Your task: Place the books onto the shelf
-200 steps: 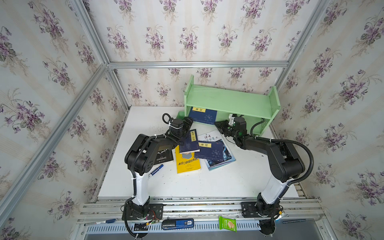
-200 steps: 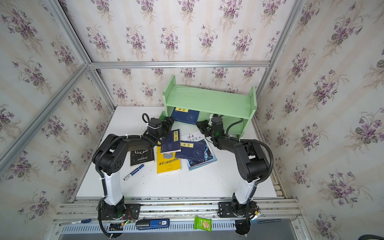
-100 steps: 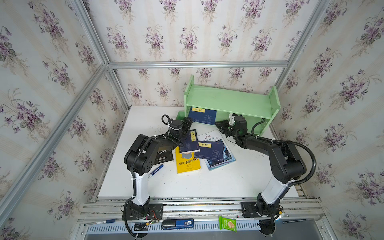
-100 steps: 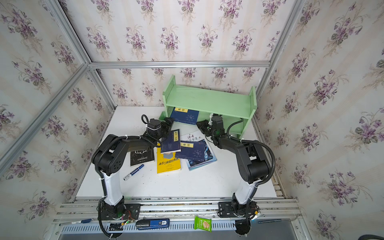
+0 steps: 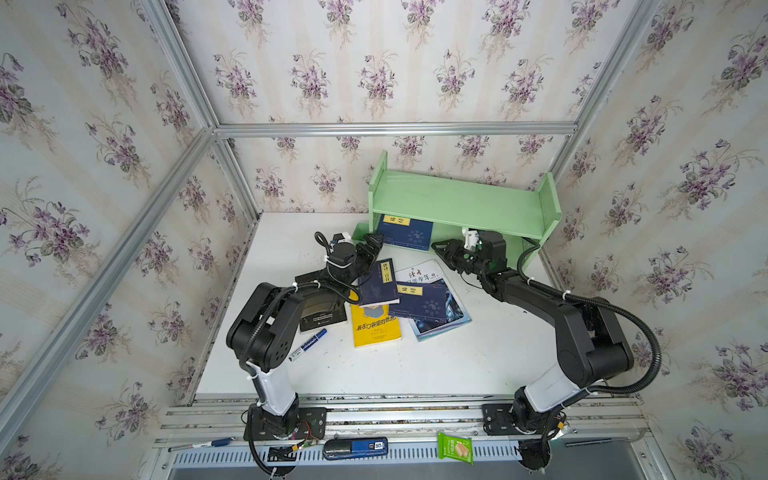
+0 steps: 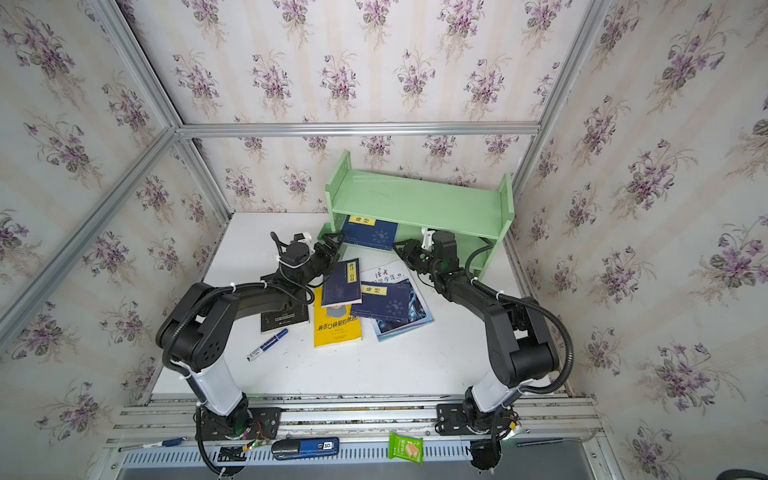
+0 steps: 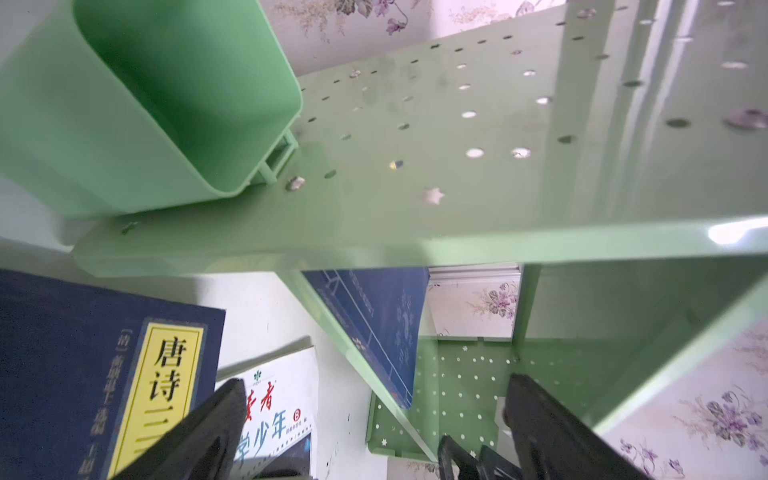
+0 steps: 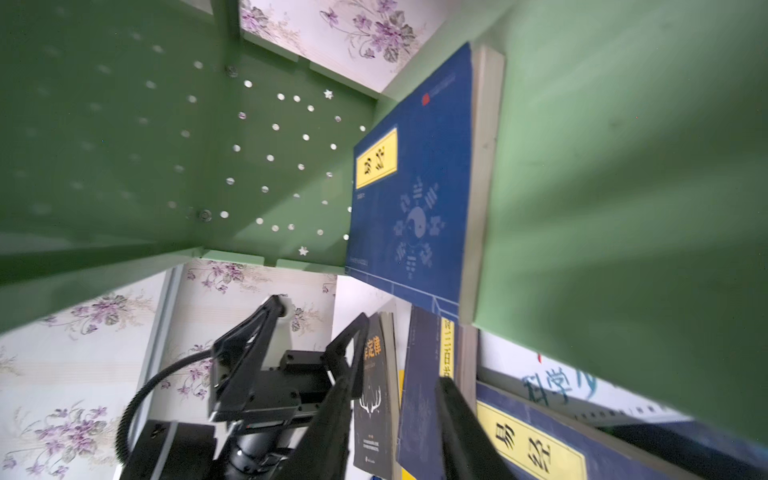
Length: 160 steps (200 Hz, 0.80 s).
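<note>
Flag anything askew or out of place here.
The navy book in the lower tier of the shelf pokes out the front, slightly skewed. The other books lie in a crooked overlapping heap on the table, with a blue marker pen stray beside them.

I take the white table (image 5: 419, 370) as my reference. A blue marker (image 5: 308, 344) lies flat on its left half. Past its near edge, on the slotted tray (image 5: 415, 457), I note a pen (image 5: 201, 444) at the left, a blue-and-black device (image 5: 355, 448) centrally and a green snack packet (image 5: 455, 447) to the right. Floral wallpaper (image 5: 374, 62) and aluminium framing (image 5: 395, 129) enclose the table's other three sides.
</note>
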### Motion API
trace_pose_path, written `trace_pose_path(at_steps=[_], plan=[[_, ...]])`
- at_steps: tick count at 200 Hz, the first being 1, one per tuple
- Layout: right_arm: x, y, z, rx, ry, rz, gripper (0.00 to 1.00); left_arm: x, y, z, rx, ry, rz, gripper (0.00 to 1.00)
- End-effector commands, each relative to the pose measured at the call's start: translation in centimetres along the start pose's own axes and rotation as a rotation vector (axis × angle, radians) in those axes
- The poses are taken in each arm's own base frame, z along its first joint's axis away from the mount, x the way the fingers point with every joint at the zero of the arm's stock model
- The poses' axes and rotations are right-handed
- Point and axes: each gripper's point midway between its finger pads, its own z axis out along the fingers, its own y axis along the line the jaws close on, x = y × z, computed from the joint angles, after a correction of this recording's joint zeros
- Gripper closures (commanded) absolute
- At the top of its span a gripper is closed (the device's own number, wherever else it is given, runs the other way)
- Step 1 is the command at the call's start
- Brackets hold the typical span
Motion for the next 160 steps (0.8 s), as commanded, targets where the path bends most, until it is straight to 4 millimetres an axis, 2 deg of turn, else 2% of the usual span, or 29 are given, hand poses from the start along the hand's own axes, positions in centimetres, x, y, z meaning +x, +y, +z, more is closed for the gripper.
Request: trace_pose_path(at_steps=[1, 38, 54, 86, 122, 160], plan=[[1.4, 0.8, -1.4, -0.025, 0.036, -0.073, 0.59, 1.0, -0.4, -2.1, 0.001, 0.033, 0.064, 0.01], [3.7, 0.5, -4.6, 0.025, 0.064, -0.108, 0.55, 2.5, 1.6, -6.7, -0.118, 0.092, 0.191, 0.01], [4.5, 0.1, -6.0, 0.072, 0.075, -0.129, 0.53, 3.1, 2.2, -8.1, -0.177, 0.142, 0.268, 0.01], [6.5, -0.3, -7.6, 0.113, 0.101, -0.156, 0.46, 4.2, 5.1, -10.4, -0.309, 0.22, 0.36, 0.01], [8.2, -0.3, -7.9, 0.139, 0.082, -0.192, 0.44, 5.0, 7.0, -10.7, -0.339, 0.275, 0.399, 0.01], [9.9, 0.0, -5.5, 0.16, 0.071, -0.237, 0.43, 5.6, 8.0, -9.1, -0.327, 0.367, 0.374, 0.01]])
